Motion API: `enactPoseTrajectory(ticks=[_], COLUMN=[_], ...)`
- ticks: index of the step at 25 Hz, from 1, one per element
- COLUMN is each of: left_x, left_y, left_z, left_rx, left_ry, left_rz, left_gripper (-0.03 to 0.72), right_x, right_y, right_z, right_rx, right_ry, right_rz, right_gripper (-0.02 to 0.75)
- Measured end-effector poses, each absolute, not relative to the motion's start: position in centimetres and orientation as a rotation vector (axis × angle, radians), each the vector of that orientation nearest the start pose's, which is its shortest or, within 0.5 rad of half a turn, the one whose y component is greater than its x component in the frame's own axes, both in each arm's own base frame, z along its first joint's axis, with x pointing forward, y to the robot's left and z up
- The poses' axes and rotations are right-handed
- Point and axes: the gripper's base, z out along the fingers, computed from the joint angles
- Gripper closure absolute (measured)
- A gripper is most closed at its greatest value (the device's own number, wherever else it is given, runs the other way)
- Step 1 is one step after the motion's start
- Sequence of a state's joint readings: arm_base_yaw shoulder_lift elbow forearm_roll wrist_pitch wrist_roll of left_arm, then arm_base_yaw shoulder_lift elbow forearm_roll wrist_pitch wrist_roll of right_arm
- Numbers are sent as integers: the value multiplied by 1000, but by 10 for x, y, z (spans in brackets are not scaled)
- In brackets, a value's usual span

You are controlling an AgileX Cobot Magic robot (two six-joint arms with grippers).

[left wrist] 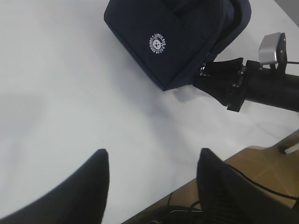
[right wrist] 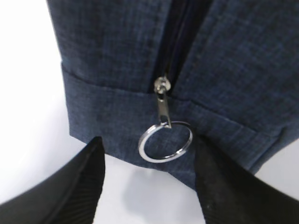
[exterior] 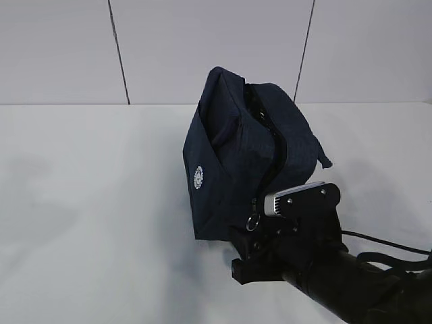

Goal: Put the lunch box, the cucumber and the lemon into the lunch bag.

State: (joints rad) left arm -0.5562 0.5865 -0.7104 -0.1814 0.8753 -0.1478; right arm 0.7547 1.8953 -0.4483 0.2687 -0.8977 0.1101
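Observation:
The dark navy lunch bag stands on the white table with its white round logo facing left. Its zipper runs down the near side to a slider with a metal ring pull, low on the bag. My right gripper is open, one finger on each side of the ring, not touching it; it also shows in the exterior view and the left wrist view. My left gripper is open and empty above the table's front edge, away from the bag. The lunch box, cucumber and lemon are out of view.
A brown surface with black cables lies below the table's front edge. A black cable trails from the right arm. A panelled white wall stands behind the table.

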Motion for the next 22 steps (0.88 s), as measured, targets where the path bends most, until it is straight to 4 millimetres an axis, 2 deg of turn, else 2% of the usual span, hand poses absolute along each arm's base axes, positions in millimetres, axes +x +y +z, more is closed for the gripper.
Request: enactPoseTrajectory(ticks=[5,13,22], left_x=[77,77,77], left_y=[-62,-62,-62], left_z=[330,330,330], left_rx=[410,410,410], left_ry=[2252,2252,2252], left_rz=[-595,-595,-595], left_gripper=[254,254,254], right_x=[219,220,220], right_y=[178,176,176], right_z=[97,97,97], right_rx=[-333,-291,-279], right_ry=[2035,2042,2045], right_rz=[426,421,428], right_gripper=[285,498,653])
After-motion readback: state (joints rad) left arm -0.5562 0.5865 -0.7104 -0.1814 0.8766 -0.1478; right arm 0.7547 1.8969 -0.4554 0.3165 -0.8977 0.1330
